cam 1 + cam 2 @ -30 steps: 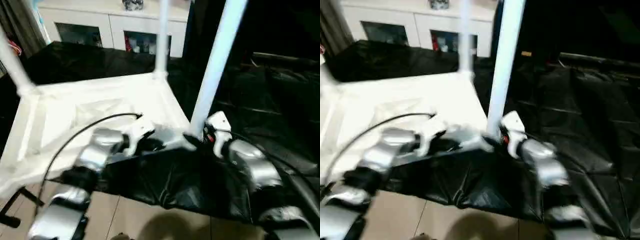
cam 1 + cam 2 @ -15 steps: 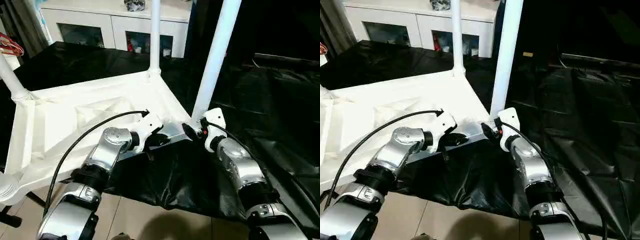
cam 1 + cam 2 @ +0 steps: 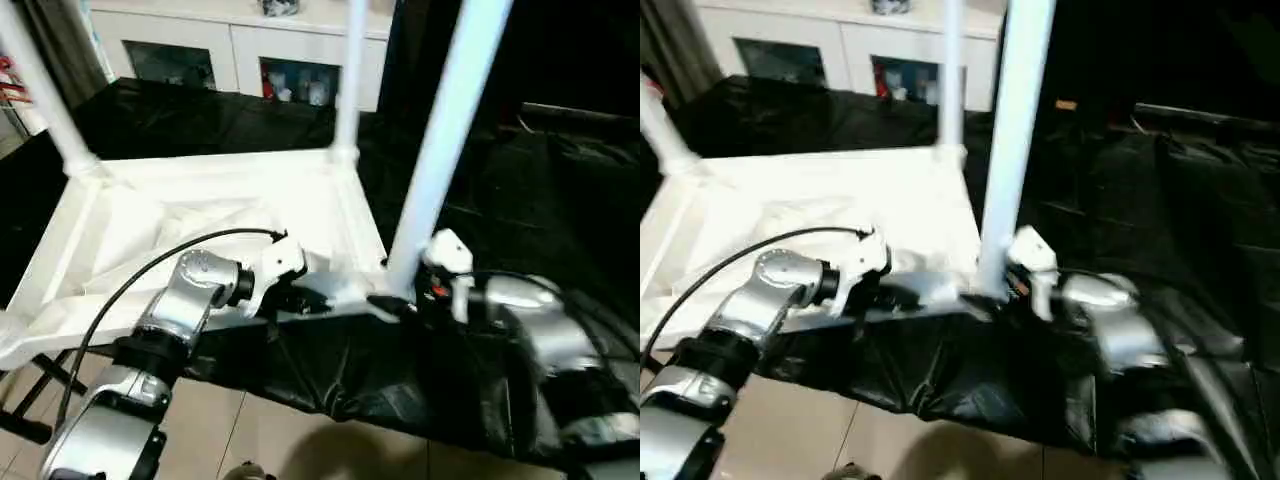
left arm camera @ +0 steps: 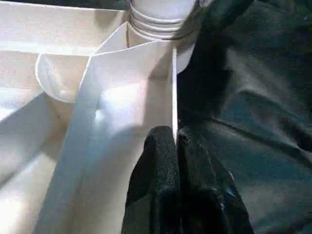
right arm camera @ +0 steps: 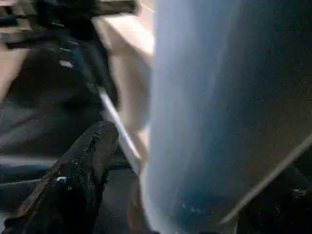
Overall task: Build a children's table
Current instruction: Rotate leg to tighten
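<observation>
The children's table lies upside down, its white top [image 3: 200, 215] ribbed side up on the black-covered work table. Three white legs stand in its corner sockets: far left [image 3: 45, 90], far right [image 3: 348, 80] and near right [image 3: 445, 150]. My left gripper [image 3: 300, 297] is shut on the top's thin near rim [image 4: 174, 97], just beside the near right socket [image 4: 161, 19]. My right gripper [image 3: 398, 300] is at the foot of the near right leg [image 5: 209, 97]. It is open, with the leg between its fingers, and one finger [image 5: 85, 170] stands a little off the leg.
The black-covered work table [image 3: 530, 190] stretches away to the right and behind. Its front edge runs just under my wrists, with tiled floor [image 3: 250, 440] below. A white cabinet [image 3: 250, 50] stands at the back. A black cable [image 3: 150, 275] loops over my left forearm.
The whole picture has shifted and tilted with the head. Both grippers stay at the same near right corner of the table top.
</observation>
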You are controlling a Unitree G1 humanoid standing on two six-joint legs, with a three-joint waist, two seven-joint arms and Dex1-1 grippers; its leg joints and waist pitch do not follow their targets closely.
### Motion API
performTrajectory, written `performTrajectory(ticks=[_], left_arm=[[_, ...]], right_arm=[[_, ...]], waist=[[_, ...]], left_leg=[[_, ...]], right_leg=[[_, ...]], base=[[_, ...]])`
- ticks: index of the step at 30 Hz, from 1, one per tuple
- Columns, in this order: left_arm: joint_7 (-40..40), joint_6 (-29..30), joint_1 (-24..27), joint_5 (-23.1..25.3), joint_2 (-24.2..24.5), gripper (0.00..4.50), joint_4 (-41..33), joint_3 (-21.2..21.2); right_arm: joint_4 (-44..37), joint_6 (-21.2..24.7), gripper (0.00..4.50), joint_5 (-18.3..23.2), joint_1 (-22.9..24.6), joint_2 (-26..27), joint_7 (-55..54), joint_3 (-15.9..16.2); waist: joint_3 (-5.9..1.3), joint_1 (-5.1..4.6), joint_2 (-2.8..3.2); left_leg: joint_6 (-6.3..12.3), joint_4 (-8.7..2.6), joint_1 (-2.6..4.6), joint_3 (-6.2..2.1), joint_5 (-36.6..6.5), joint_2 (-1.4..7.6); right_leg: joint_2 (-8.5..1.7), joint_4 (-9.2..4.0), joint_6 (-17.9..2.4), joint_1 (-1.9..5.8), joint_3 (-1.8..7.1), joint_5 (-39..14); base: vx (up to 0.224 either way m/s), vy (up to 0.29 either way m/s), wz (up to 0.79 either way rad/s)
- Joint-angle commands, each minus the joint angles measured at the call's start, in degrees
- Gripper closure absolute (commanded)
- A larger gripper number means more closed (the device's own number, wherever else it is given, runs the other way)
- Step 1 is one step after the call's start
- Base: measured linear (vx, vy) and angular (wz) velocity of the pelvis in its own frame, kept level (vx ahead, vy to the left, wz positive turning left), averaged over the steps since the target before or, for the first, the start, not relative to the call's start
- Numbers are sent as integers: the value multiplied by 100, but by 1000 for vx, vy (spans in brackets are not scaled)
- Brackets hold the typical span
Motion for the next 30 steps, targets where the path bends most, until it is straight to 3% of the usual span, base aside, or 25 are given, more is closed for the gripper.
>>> performTrajectory(ticks=[1, 5, 6, 11, 14, 15, 17, 19, 23, 27, 29, 30], left_arm=[[-253, -64, -16, -208, -102, 450, -228, -157], [-344, -74, -20, -211, -56, 450, -209, -150], [-377, -70, -24, -198, -47, 450, -193, -134], [-235, -79, -63, -208, -74, 450, -124, -106], [-123, -66, -38, -226, -125, 450, -139, -73], [-79, -53, 1, -224, -150, 450, -166, -57], [-24, -17, 25, -236, -168, 450, -192, -26], [15, 15, 34, -247, -178, 450, -207, -4], [356, 146, 62, -246, -276, 450, -242, 94], [831, 225, 48, -195, -432, 450, -201, 197], [1345, 337, 30, -51, -647, 450, -184, 221], [1345, 337, 30, -51, -647, 450, -184, 221]], right_arm=[[-301, 75, 92, 135, 73, -17, 631, 405], [-338, 112, 113, 112, 106, -56, 741, 487], [-350, 67, 145, 30, 130, -49, 718, 555], [-334, 10, 170, -38, 180, 28, 610, 641], [-307, 17, 194, -67, 208, 121, 538, 682], [-345, 32, 200, -79, 254, 189, 469, 704], [-386, 39, 223, -74, 299, 236, 412, 709], [-406, 39, 229, -60, 327, 260, 386, 701], [-506, 171, 250, 41, 510, 363, 171, 619], [-594, 276, 253, 63, 702, 505, -180, 550], [-305, 434, 254, -93, 665, 870, -1166, 323], [-305, 434, 254, -93, 665, 870, -1166, 323]], waist=[[-341, 2, -83], [-343, 17, -67], [-348, 18, -67], [-350, 34, -82], [-350, 34, -58], [-356, 41, 3], [-352, 27, -27], [-345, 20, -13], [-339, 19, -19], [-302, 19, 21], [-272, -24, -23], [-264, -41, -20]], left_leg=[[575, -371, 26, -179, -714, 418], [524, -377, 34, -187, -676, 422], [505, -375, 33, -187, -678, 420], [506, -372, 29, -186, -612, 412], [477, -375, 27, -192, -654, 410], [462, -374, 29, -201, -653, 410], [448, -378, 28, -196, -714, 406], [424, -382, 27, -197, -768, 405], [386, -399, 48, -205, -869, 410], [270, -437, 123, -213, -1203, 431], [172, -465, 148, -230, -1426, 427], [141, -471, 138, -243, -1439, 413]], right_leg=[[-641, -446, -966, 323, 393, -1255], [-636, -458, -933, 299, 388, -1366], [-638, -456, -932, 303, 390, -1362], [-638, -444, -925, 304, 387, -1301], [-641, -456, -906, 307, 385, -1357], [-641, -452, -915, 306, 386, -1332], [-634, -463, -917, 313, 384, -1324], [-636, -481, -908, 315, 383, -1380], [-632, -506, -833, 314, 383, -1638], [-641, -577, -812, 264, 394, -2063], [-669, -626, -754, 251, 392, -2476], [-672, -632, -716, 261, 383, -2606]], base=[[0, 0, 0], [0, 0, 0], [0, 0, 0], [0, 0, 0], [0, 0, 0], [0, 0, 0], [0, 0, 0], [0, 0, 0], [0, 0, 0], [0, 0, 0], [0, 0, 0], [0, 0, 0]])
